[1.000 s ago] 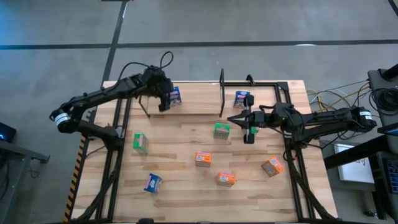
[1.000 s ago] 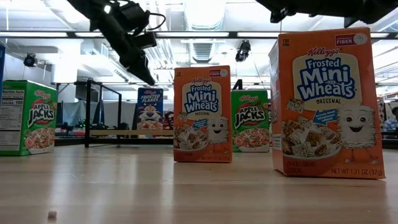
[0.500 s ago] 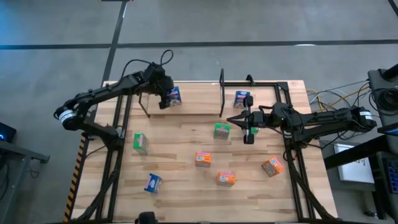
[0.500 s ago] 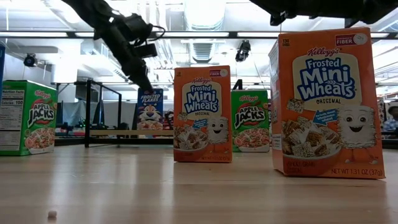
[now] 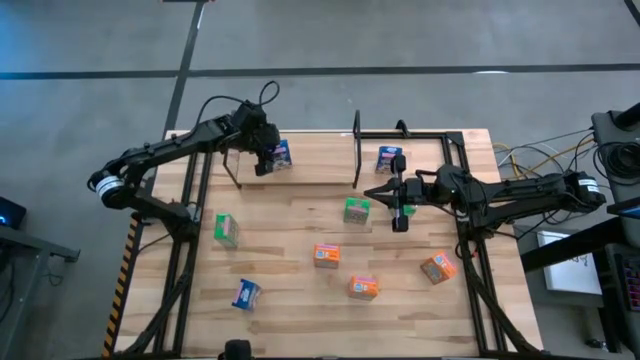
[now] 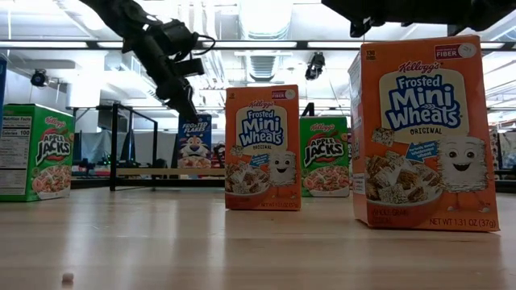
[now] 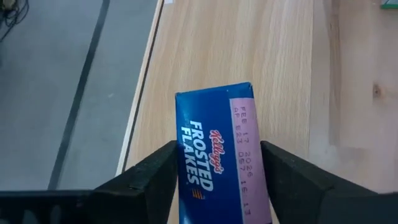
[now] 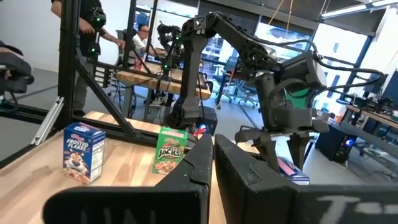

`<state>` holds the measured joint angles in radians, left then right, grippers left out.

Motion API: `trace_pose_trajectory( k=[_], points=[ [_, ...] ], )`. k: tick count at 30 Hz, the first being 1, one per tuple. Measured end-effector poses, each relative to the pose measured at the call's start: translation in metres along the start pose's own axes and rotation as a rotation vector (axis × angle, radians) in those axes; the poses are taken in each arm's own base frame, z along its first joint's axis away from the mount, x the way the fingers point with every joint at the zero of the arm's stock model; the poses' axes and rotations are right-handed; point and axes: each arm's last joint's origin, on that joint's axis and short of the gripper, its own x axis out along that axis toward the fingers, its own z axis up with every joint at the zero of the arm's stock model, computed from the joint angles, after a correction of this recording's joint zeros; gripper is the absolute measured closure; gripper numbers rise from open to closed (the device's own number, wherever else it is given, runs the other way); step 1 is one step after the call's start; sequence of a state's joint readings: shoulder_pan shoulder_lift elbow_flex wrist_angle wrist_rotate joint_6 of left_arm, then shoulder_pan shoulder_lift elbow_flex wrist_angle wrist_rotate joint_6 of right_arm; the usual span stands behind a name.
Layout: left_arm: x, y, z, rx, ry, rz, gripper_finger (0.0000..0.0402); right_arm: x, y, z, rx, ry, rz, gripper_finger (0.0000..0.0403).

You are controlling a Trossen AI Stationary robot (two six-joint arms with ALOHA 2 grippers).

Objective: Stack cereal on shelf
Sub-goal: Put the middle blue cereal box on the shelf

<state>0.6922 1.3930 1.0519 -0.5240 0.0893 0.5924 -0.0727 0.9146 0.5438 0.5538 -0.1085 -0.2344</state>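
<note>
Since the earlier frames the left arm has shifted only slightly: its elbow end sits a touch higher and nearer the table edge in the high view, and in the low view the wrist has come down closer to the blue box at the back. Boxes have not moved.

Table — pale wood, with black frames along both sides. Open wood lies in the near strip in front of the scattered boxes; the near corners are free.

Shelf — plank strip along the far edge, with black wire uprights at its ends. One blue box stands on it near the left upright; a second blue box stands just past the right upright.

Loose cereal on the table: green box at left, green box mid-table, orange boxes, and a blue box near the front — all well apart.

Left gripper — over the shelf box. In the left wrist view both fingers flank the Frosted Flakes box, partly open, with no visible gap on either side; contact cannot be told.

Right gripper — mid-table, beside the middle green box, fingers pressed together, holding nothing.
</note>
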Motion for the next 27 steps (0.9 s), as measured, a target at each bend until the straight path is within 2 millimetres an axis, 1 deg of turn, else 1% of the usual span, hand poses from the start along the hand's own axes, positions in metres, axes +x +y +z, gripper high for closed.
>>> trace_pose_trajectory(
  k=[3,5,9,12,15,18,24,27],
  points=[
    [-0.002,0.002,0.001,0.053,-0.001,0.007,0.0214,0.000,0.000,0.000,0.000,0.002,0.001,0.0393],
    [-0.006,0.007,0.006,0.092,-0.020,0.025,0.0219,0.000,0.000,-0.001,0.001,0.007,0.001,0.0393],
    [-0.017,0.020,0.016,0.146,-0.060,0.071,0.0223,0.000,0.000,-0.002,0.002,0.022,0.005,0.0394],
    [-0.027,0.031,0.021,0.155,-0.119,0.070,0.0223,0.000,0.001,-0.002,0.002,0.024,0.005,0.0394],
    [-0.029,0.044,0.024,0.140,-0.161,0.050,0.0223,0.000,0.001,-0.002,0.002,0.024,0.005,0.0394],
    [-0.020,0.053,0.026,0.125,-0.170,0.022,0.0223,0.000,0.001,-0.002,0.002,0.024,0.005,0.0394],
    [0.005,0.068,0.041,0.109,-0.212,-0.071,0.0223,0.000,0.001,-0.002,0.002,0.024,0.005,0.0394],
    [0.018,0.074,0.046,0.096,-0.197,-0.088,0.0223,0.000,0.001,-0.002,0.002,0.025,0.005,0.0394]
  ],
)
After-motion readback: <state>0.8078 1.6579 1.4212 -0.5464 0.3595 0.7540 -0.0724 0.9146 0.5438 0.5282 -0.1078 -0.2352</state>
